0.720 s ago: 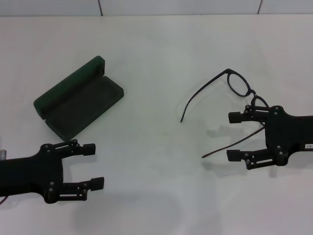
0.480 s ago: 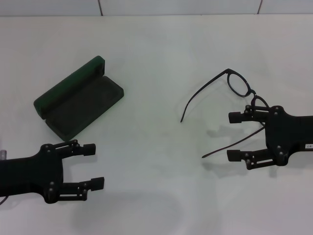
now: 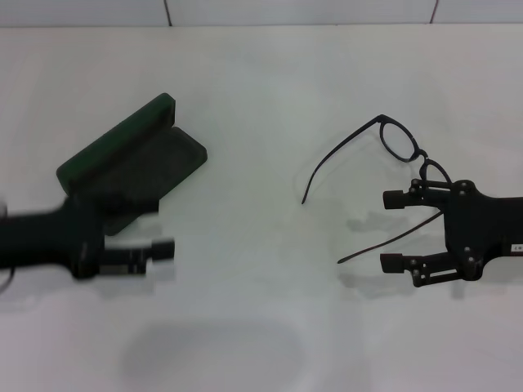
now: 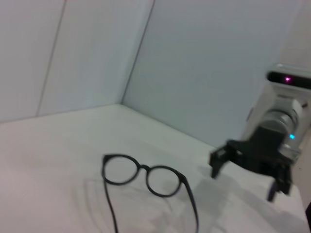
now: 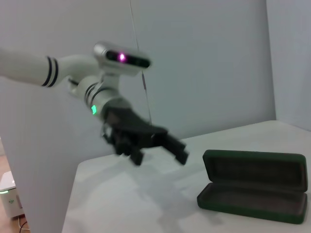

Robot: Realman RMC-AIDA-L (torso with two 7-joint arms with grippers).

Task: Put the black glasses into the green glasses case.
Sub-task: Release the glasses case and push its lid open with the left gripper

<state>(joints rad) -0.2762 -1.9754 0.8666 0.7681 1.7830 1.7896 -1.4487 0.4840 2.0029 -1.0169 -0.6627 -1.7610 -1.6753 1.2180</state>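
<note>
On table (image 3: 261, 82): one black glasses (image 3: 384, 175), one green glasses case (image 3: 131, 163); right claw (image 3: 394, 230) spread, left claw (image 3: 147, 233) blurred, probably spread.

Black glasses (image 4: 146, 177): unfolded, lenses upright, on white surface (image 4: 48, 145). Right pincer (image 4: 245, 167): open, beside them, near the surface's edge.

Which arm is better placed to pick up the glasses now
The right. The right gripper sits open right beside the black glasses, with one temple arm well below its fingers. The left gripper is across the table by the open green glasses case.
</note>
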